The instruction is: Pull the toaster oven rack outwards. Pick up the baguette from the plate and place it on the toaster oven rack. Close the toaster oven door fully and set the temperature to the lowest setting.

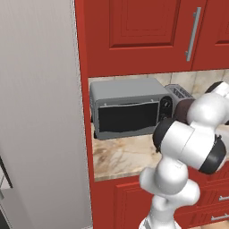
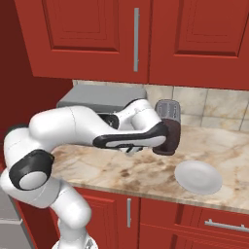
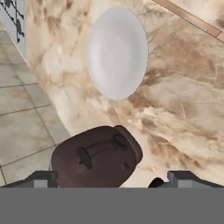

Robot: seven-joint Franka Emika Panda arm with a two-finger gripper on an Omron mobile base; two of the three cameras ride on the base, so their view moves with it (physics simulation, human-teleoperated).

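In the left base view, the toaster oven (image 1: 129, 109) was seen mid-frame, its door (image 1: 128, 117) shut, bare counter (image 1: 120, 156) below it. In the right base view, the plate (image 2: 198, 177) lay lower right. In the hand view, the gripper (image 3: 109, 178) was spread wide and empty, the slot toaster (image 3: 94, 155) between its fingertips (image 3: 42, 179), the plate above.

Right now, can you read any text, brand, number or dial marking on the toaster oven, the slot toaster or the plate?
None readable.
Toaster oven: its knobs carry no markings that can be made out at this size.
Slot toaster: dark brown body, no label visible.
Plate: plain white, no print.
Cabinet doors: plain red panels, no signs.
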